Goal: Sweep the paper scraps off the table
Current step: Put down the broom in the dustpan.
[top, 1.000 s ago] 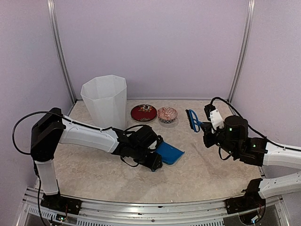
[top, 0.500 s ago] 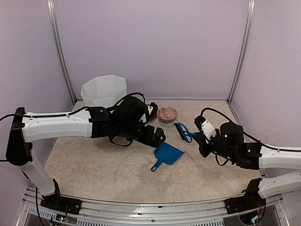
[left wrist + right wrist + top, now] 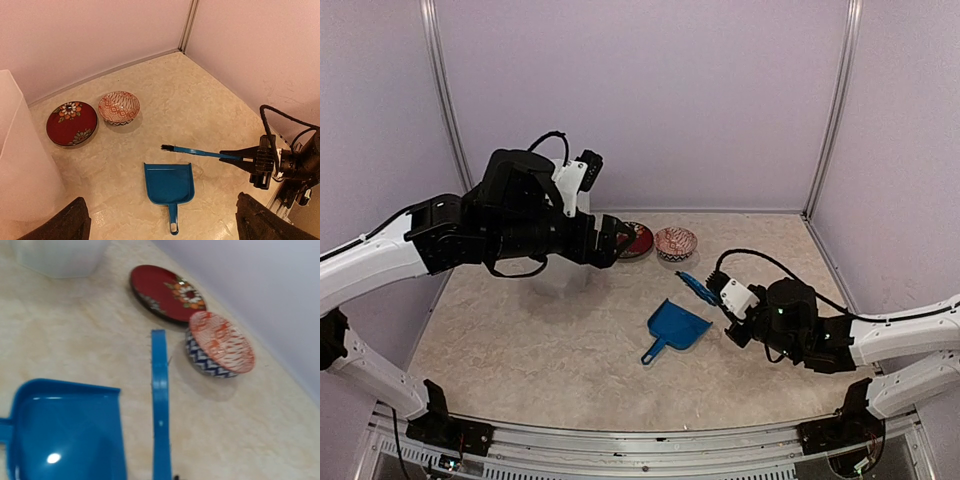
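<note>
Stretching low, right gripper (image 3: 723,295) clamps brush (image 3: 697,287), seemingly just beside dustpan (image 3: 677,327).

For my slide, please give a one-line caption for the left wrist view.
Right pincer holds a blue brush beside an empty blue dustpan; red plate and orange bowl behind.

A lab booth: bare lilac walls (image 3: 650,100) enclosing a metal-framed table (image 3: 520,340).
</note>
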### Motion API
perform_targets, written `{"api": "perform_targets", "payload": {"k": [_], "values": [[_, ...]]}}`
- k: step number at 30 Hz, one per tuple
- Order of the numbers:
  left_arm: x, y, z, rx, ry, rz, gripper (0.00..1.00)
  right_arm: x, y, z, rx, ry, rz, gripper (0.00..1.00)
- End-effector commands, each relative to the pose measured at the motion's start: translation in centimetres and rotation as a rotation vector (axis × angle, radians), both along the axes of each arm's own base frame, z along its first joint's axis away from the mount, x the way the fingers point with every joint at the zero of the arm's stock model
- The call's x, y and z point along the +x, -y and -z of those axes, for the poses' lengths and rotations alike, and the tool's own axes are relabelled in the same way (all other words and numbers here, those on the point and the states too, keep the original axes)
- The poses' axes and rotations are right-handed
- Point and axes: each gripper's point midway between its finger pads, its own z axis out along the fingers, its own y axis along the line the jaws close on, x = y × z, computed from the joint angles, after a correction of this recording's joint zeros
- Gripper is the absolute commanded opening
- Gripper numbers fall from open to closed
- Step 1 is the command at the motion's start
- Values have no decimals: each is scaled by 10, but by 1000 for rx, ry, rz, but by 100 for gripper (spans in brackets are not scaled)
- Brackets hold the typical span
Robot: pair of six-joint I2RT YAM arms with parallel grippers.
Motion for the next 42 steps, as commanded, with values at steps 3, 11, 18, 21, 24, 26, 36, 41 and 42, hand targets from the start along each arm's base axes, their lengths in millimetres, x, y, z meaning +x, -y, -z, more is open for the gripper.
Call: {"api": "perform_targets", "payload": {"k": [3,11,18,21,24,26,36,41,42], "values": [[-7,-34,-21,-35,99,-24,99,2,-8,-1,-117,141,4,0],[-13,-63,-23,-86,117,-73,99,-2,-28,27,-305,241,-45,0],[-16,-80,-18,-93,118,-107,99,-14,-47,59,-458,300,-95,0],[-16,-85,-16,-88,119,-116,99,-19,-51,68,-495,303,-108,0],[-15,-89,-14,-80,121,-127,99,-23,-54,72,-512,300,-116,3],[-14,-91,-13,-77,120,-130,99,-25,-55,73,-513,290,-120,8],[-23,-107,-14,-87,127,-117,99,-40,-52,66,-485,237,-161,43],[-26,-128,-15,-106,135,-150,99,-54,-52,55,-412,167,-228,57],[-26,-133,-15,-112,137,-160,99,-59,-54,52,-393,145,-258,60]]}}
